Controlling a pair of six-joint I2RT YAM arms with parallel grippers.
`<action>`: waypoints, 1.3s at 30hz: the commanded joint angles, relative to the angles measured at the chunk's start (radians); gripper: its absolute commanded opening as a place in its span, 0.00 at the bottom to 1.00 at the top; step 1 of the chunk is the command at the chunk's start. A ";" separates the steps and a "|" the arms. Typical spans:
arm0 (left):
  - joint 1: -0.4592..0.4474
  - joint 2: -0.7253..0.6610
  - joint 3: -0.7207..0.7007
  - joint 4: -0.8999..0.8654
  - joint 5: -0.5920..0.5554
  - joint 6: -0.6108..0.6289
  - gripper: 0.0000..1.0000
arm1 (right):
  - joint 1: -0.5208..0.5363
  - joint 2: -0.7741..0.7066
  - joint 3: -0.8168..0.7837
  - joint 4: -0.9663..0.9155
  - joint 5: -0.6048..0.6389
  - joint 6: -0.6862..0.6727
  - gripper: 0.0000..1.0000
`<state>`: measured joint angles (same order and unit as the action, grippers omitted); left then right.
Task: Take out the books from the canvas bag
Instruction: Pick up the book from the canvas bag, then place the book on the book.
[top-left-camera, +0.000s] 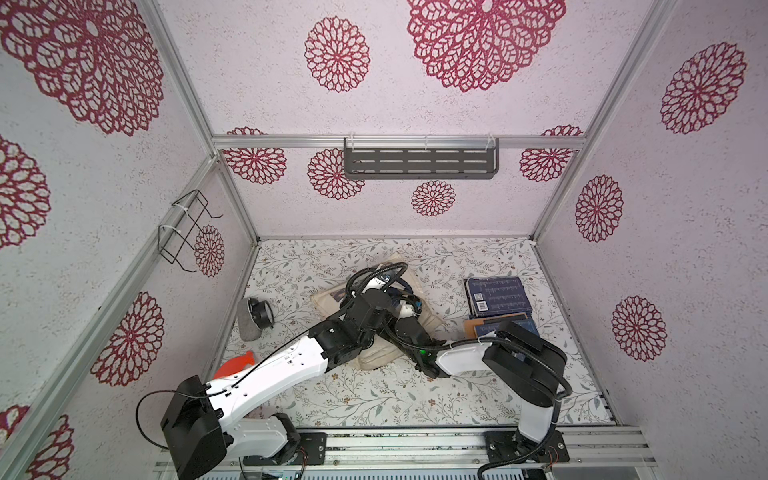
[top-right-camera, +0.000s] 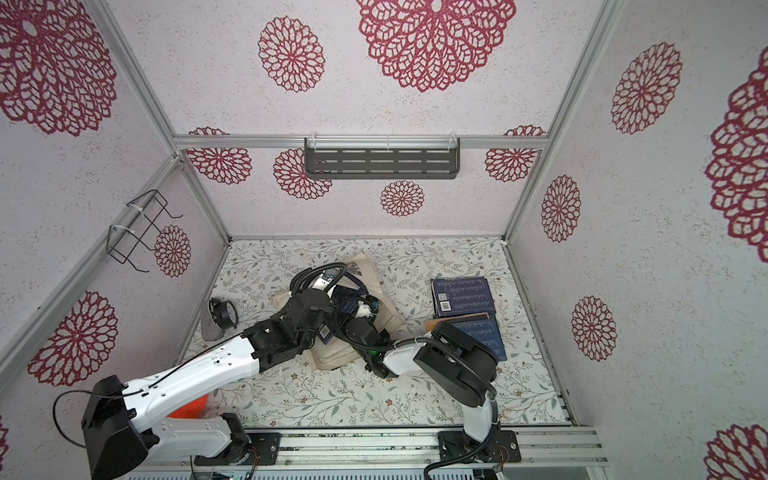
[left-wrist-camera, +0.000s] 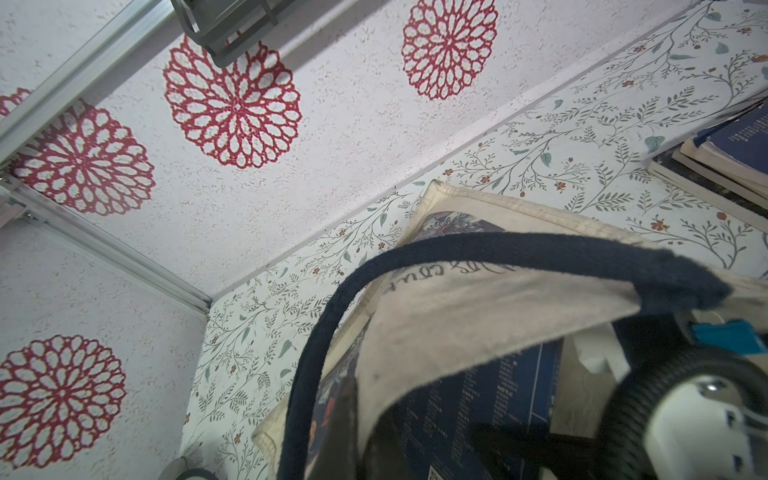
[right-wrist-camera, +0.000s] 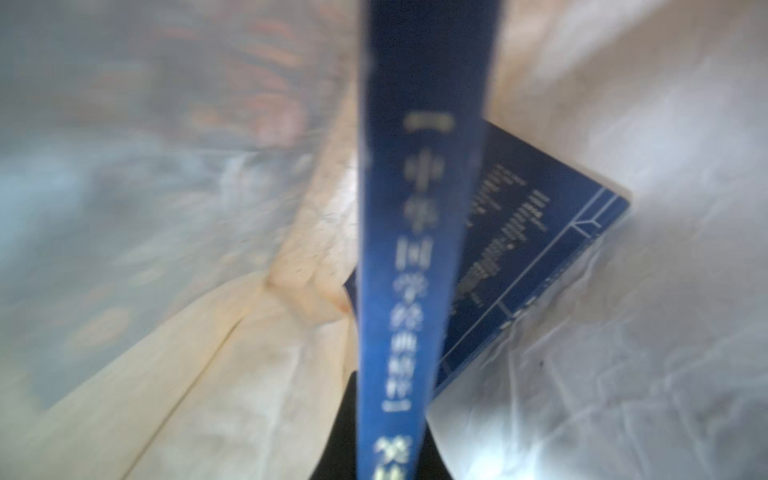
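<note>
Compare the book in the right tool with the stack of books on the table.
The held book shows only its spine; the stack lies flat, barcode cover up. The held book is inside the bag; the stack sits out on the table. Both are dark blue.

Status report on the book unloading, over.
Left gripper shut on canvas bag rim, mouth open. Right gripper inside, shut on blue book. Second book behind it. Navy strap loops near the mouth.
</note>
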<state>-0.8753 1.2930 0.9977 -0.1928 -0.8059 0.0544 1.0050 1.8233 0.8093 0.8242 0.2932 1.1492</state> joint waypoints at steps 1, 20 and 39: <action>0.013 0.007 0.032 -0.012 -0.020 -0.028 0.00 | 0.019 -0.105 -0.036 0.037 0.029 -0.111 0.00; 0.026 0.032 0.057 -0.049 -0.032 -0.055 0.00 | 0.031 -0.758 -0.396 -0.175 0.119 -0.382 0.00; 0.021 0.046 0.061 -0.057 -0.015 -0.057 0.00 | -0.141 -1.297 -0.465 -0.483 0.416 -0.340 0.00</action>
<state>-0.8631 1.3289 1.0317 -0.2413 -0.8131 0.0135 0.9207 0.5354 0.3279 0.3367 0.6479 0.7811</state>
